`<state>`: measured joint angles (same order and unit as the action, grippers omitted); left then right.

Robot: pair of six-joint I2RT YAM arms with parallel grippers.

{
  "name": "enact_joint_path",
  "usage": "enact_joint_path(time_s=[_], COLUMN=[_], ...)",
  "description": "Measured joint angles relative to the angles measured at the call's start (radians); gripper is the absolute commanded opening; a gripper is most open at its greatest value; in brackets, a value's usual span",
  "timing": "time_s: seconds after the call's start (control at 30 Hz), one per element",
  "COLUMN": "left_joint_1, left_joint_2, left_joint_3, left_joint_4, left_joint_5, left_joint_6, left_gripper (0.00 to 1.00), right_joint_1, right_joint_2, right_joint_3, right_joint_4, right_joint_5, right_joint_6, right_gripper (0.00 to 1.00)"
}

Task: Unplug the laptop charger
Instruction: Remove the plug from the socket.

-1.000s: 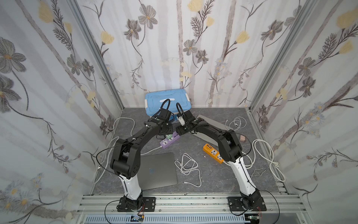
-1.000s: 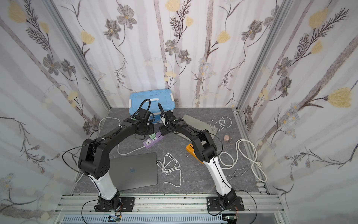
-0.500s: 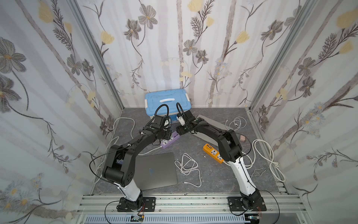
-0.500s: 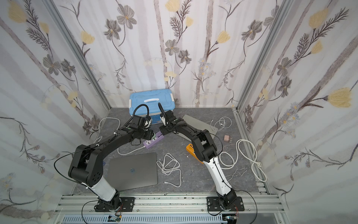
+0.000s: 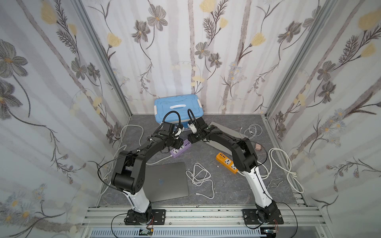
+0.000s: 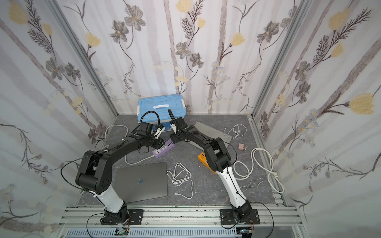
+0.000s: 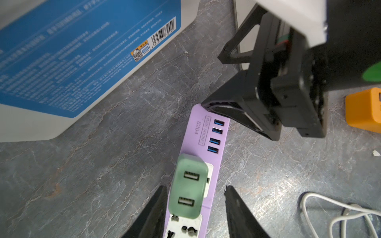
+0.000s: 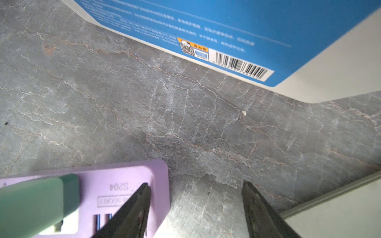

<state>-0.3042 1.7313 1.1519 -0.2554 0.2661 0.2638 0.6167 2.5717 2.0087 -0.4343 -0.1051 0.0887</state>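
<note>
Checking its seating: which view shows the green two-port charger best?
Left wrist view: the green two-port plastic charger appears whole and close. Right wrist view catches one blurred side; both top views barely show it.

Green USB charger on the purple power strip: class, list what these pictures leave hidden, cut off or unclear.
- Green USB charger: prongs hidden by its own body, left wrist view; too small under the left arm in both top views.
- Purple power strip: one end cut off by the left wrist view's bottom edge.
- Right gripper: finger's contact with the strip unclear, blurred right wrist view.
</note>
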Motion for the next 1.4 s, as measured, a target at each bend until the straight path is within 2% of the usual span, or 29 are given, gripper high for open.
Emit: enact_joint_path(time_s=[0.3, 0.73, 0.77, 0.83, 0.87, 1.03, 1.4], left_joint_1=[0.026, 0.026, 0.026, 0.026, 0.026, 0.025, 0.018], left_joint_2=[0.040, 0.053, 0.053, 0.053, 0.053, 0.056, 0.047], left_joint_3=[0.005, 0.004, 0.004, 0.004, 0.004, 0.009, -0.007], left_joint_4=[0.005, 0.014, 0.014, 0.013, 0.012, 0.010, 0.024], left_joint_5=[0.002, 0.029, 0.032, 0.043, 0.046, 0.052, 0.037], left_joint_6=[0.029, 0.048, 0.050, 0.053, 0.054, 0.063, 0.093], left_gripper=[0.48, 0.31, 0.28, 0.14, 0.09, 0.13, 0.04], right_joint_1=[-0.001, -0.001, -0.002, -0.003, -0.003, -0.004, -0.003], right_joint_2=[0.000, 0.000, 0.000, 0.000, 0.001, 0.001, 0.001], right_joint_3=[0.000, 0.000, 0.000, 0.000, 0.000, 0.000, 0.000], right_joint_4=[0.000, 0.000, 0.000, 0.004, 0.004, 0.006, 0.004], right_joint_5=[-0.002, -0.003, -0.003, -0.003, -0.003, -0.003, -0.003], right_joint_6=[0.000, 0.000, 0.000, 0.000, 0.000, 0.000, 0.000], right_gripper=[0.70, 0.70, 0.70, 0.70, 0.70, 0.70, 0.71])
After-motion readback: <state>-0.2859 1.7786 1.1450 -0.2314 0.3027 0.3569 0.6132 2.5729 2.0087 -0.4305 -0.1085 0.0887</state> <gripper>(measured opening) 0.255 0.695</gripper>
